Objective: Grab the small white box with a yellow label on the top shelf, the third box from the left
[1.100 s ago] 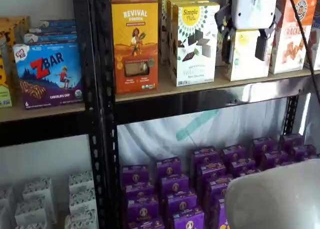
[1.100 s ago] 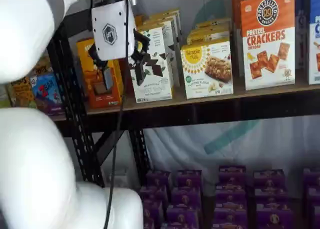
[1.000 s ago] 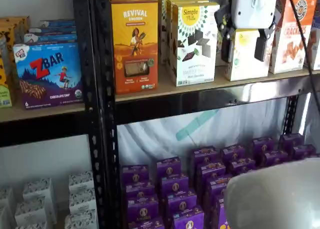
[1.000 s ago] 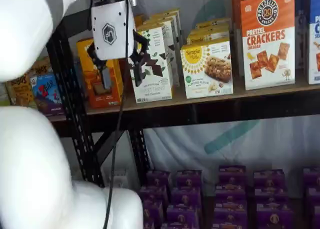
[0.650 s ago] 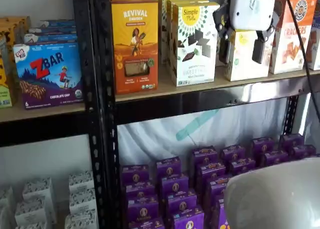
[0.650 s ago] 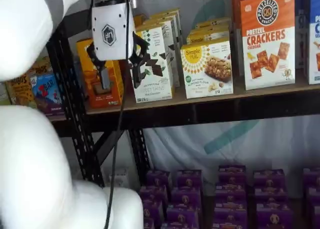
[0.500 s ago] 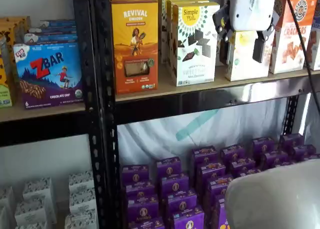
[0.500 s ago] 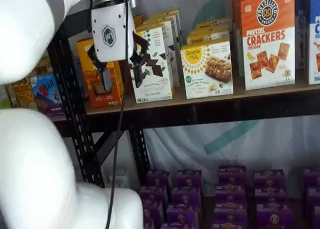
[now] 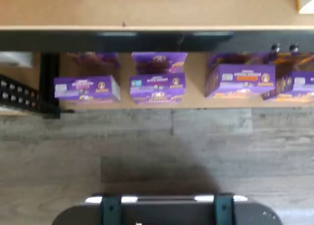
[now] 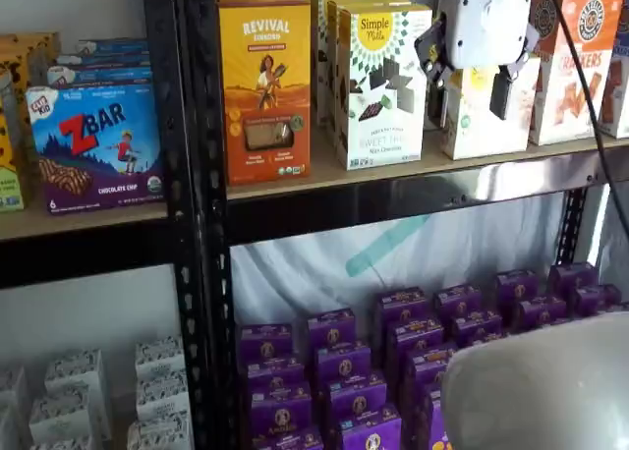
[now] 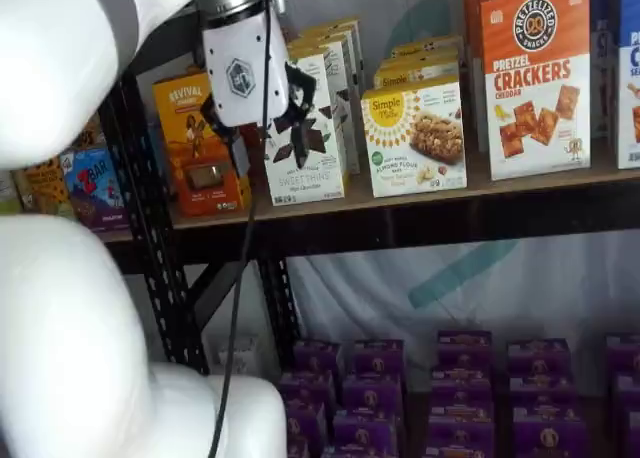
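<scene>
Hanging fingers-down, the hand (image 10: 466,82) gapes before the small white box (image 10: 477,116).

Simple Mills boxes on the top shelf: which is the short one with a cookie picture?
The small white box, right of the taller Simple Mills box with dark chocolate squares. The gripper, open, hangs before it in a shelf view.

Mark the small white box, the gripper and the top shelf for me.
small white box (image 11: 415,138), a shelf view, front face by the snack picture.
gripper (image 11: 270,153), a shelf view, midway between the open black fingers.
top shelf (image 10: 393,195), a shelf view, glossy front beam.
</scene>
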